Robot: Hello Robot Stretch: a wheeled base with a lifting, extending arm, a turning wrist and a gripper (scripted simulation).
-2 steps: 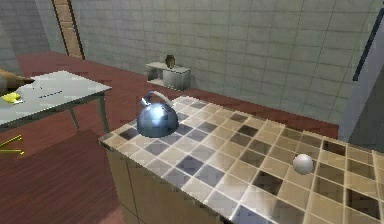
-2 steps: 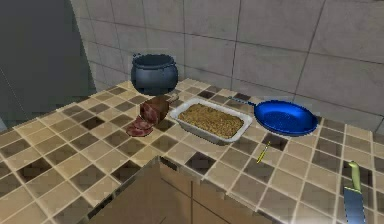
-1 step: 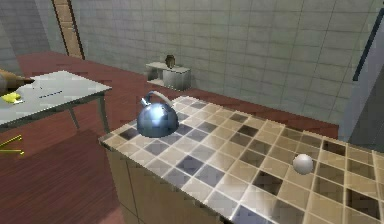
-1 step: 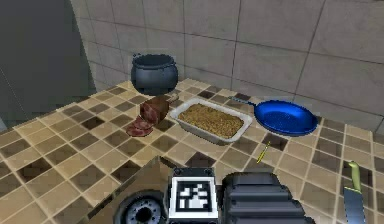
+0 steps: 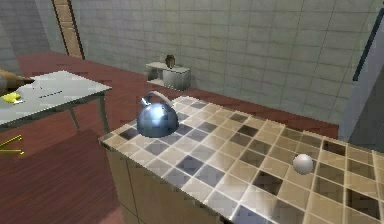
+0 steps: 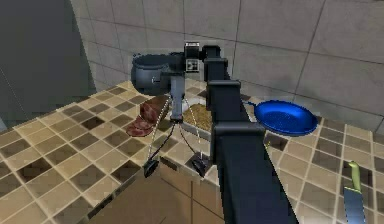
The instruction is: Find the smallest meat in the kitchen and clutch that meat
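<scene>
Dark arm (image 6: 236,150), end effector (image 6: 177,163), reddish meat (image 6: 150,114)

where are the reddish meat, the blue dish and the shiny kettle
reddish meat (image 6: 150,115), arm side view, middle of its top
blue dish (image 6: 287,117), arm side view, bare inner floor
shiny kettle (image 5: 157,120), forward view, its rounded body
</scene>
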